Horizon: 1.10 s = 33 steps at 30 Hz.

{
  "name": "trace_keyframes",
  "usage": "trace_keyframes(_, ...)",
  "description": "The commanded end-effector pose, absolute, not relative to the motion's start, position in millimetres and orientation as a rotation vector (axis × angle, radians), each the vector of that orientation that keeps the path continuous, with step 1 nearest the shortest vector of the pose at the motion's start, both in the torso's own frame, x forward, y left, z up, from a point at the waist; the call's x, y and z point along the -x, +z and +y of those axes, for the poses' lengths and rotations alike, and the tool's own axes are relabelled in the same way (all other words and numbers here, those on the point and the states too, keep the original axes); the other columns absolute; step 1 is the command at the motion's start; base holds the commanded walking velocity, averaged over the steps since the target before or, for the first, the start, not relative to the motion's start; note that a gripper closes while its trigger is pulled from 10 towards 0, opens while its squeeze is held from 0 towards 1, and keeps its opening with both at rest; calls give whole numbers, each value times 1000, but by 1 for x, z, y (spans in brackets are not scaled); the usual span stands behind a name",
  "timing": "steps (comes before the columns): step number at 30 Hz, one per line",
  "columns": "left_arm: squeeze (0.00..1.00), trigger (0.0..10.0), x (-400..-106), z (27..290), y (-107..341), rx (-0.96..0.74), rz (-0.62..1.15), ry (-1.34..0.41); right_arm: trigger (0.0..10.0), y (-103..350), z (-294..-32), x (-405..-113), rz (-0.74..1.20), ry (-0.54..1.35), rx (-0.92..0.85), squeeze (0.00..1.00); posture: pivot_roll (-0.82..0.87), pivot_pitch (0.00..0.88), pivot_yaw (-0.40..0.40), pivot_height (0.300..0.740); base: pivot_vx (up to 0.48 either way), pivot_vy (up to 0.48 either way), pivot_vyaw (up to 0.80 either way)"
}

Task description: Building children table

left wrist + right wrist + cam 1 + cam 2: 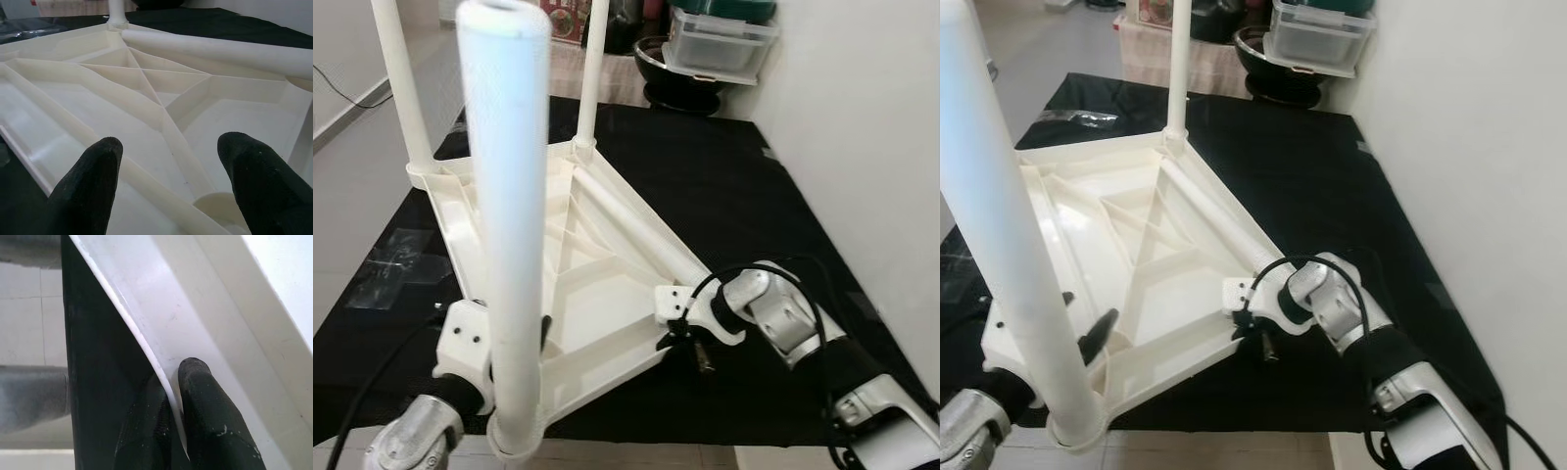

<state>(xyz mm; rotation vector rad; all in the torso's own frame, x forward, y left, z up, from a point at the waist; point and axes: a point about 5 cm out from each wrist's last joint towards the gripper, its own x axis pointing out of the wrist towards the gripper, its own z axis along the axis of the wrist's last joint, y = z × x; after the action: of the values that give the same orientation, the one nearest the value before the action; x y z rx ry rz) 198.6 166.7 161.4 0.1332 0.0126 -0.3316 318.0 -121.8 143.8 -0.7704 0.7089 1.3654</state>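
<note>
Ribs cross the underside of the white plastic children's table [1136,245], which lies upside down on a black-covered table top. Three white legs stand upright in its corner sockets: the near leg [509,225] at the black cover's near edge, two at the far corners. A fourth leg [636,220] lies loose along the table's right rim. The right gripper [178,423] has its jaws pinching that rim at the near right corner. The left gripper [166,181] hovers over the near left corner beside the near leg, jaws spread.
</note>
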Motion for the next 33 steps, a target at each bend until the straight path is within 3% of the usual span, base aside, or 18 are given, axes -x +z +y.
trace_keyframes(1, 0, 10000, -192, 132, 152, -53, 44, -521, 0, 158, -84, -329, 477, 1175, 571, 0, 43, 114, -140, 740, 0, 0, 0)
trace_keyframes(17, 0, 10000, -195, 132, 154, -64, 30, -513, 0, 168, -34, -330, 300, 1100, 492, 0, 47, 105, -137, 740, 0, 0, 0)
trace_keyframes(18, 0, 10000, -196, 132, 154, -66, 28, -511, 2863, 170, -31, -327, 265, 1125, 511, 0, 44, 105, -134, 740, 0, 0, 0)
trace_keyframes(19, 0, 10000, -196, 132, 154, -67, 28, -509, 10000, 172, -29, -325, 244, 1152, 516, 0, 44, 105, -134, 740, 0, 0, 0)
trace_keyframes(21, 0, 10000, -196, 132, 154, -67, 28, -509, 10000, 172, -29, -325, 244, 1152, 516, 0, 44, 105, -134, 740, 0, 0, 0)
trace_keyframes(22, 0, 10000, -196, 132, 154, -68, 27, -509, 10000, 173, -29, -323, 232, 1176, 521, 616, 41, 106, -132, 740, 0, 0, 0)
trace_keyframes(23, 0, 10000, -196, 132, 154, -68, 28, -509, 10000, 176, -31, -320, 207, 1211, 528, 1000, 38, 107, -131, 740, 0, 0, 0)
trace_keyframes(30, 0, 10000, -197, 133, 152, -69, 31, -509, 10000, 185, -42, -321, 122, 1203, 576, 992, 29, 107, -129, 740, 0, 0, 0)
trace_keyframes(31, 0, 10000, -198, 132, 152, -68, 30, -511, 10000, 188, -48, -327, 124, 1159, 585, 459, 29, 107, -129, 740, 0, 0, 0)
trace_keyframes(32, 0, 10000, -198, 132, 152, -67, 29, -513, 10000, 189, -50, -329, 120, 1142, 582, 8, 30, 106, -126, 740, 0, 0, 0)
trace_keyframes(33, 0, 10000, -198, 132, 152, -67, 29, -513, 10000, 189, -50, -329, 120, 1142, 582, 8, 30, 106, -126, 740, 0, 0, 0)
